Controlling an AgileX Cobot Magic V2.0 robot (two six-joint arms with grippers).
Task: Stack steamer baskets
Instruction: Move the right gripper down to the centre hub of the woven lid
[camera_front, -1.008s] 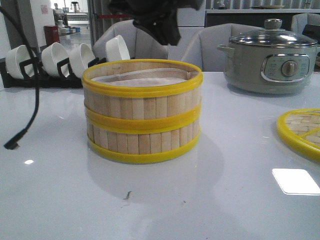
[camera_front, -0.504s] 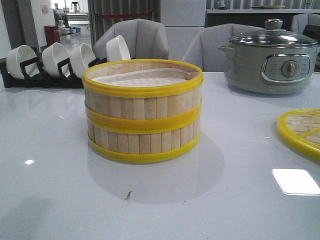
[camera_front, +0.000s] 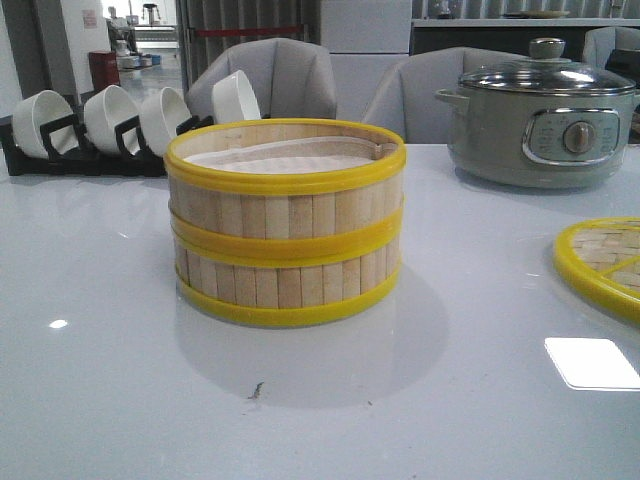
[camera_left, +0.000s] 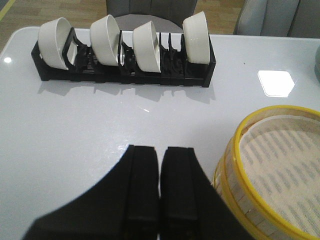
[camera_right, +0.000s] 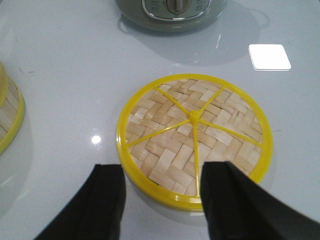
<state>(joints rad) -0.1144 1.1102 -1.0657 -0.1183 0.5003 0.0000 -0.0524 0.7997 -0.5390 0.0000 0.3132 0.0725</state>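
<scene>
White, glossy table carries the steamer baskets, one stacked squarely on the other, the paper liner visible in the top one. Left gripper hangs above the bare tabletop just beside the stack, its fingers pressed together on nothing, a rack of white bowls well beyond them. Right gripper hovers with fingers spread wide over the near edge of the woven lid, the baskets well off to one side.
</scene>
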